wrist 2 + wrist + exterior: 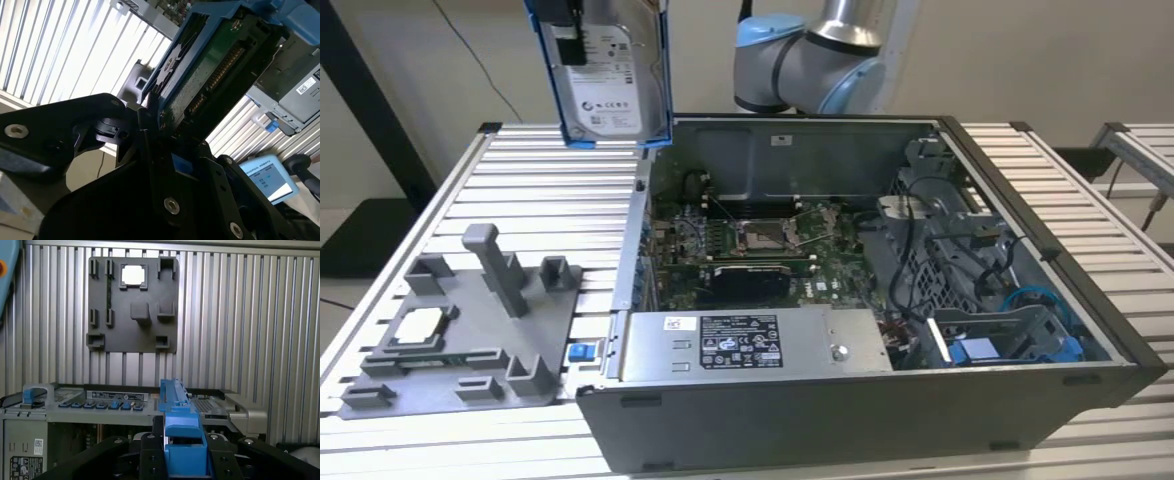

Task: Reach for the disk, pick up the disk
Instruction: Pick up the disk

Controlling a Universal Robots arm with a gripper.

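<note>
The disk (607,85), a silver-grey drive with a white label and blue rails, hangs upright in the air above the back left corner of the open computer case, well above the table. My gripper (564,30) is shut on its upper end. In the second wrist view the black fingers (150,117) clamp the disk (210,65), whose green circuit board and blue edge show. In the first wrist view the blue rail of the disk (176,410) stands between the dark gripper (175,460) parts.
The open computer case (1067,290) lies on the slatted table, with a grey power supply box (747,343) at its front. A grey fixture plate (467,330) with a small square chip (420,322) sits at the exterior view's left. The arm's base (814,60) stands behind the case.
</note>
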